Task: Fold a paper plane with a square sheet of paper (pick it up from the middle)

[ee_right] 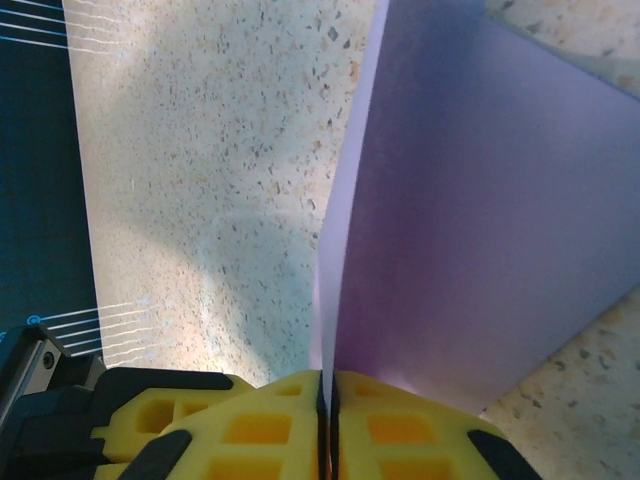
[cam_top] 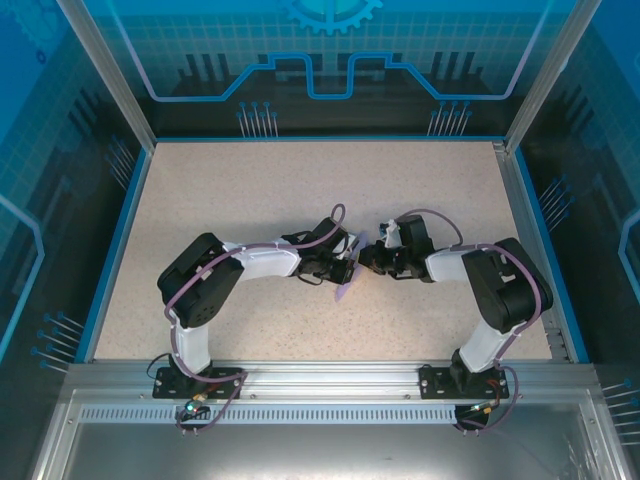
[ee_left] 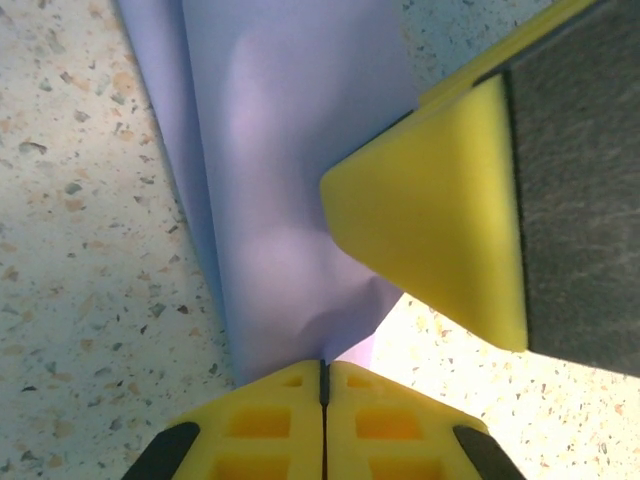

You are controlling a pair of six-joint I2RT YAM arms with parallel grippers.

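- Seen from above, both arms reach in toward the middle of the table (cam_top: 250, 180), and their wrists nearly meet there.
- My left gripper (ee_left: 323, 385) is clenched. In its wrist view the two yellow fingers press flat together, with an edge of the paper (ee_left: 290, 150) nipped in the seam between them.
- My right gripper (ee_right: 328, 395) is clenched too. Its fingers meet the same way, and the paper comes straight up out of the line where they join.
- So the paper is gripped from both sides at once, between the two grippers and over the centre of the table.
- In the left wrist view the lavender paper runs away from the fingers as a long strip. A second layer shows along its left side, so it looks folded over.
- One yellow finger (ee_left: 430, 220) of the right gripper lies just beside that strip in the same view, very near my left fingers.
- In the right wrist view the paper stands on edge and spreads off to the right as a broad flat panel.
- I cannot tell whether any part of the paper touches the table.
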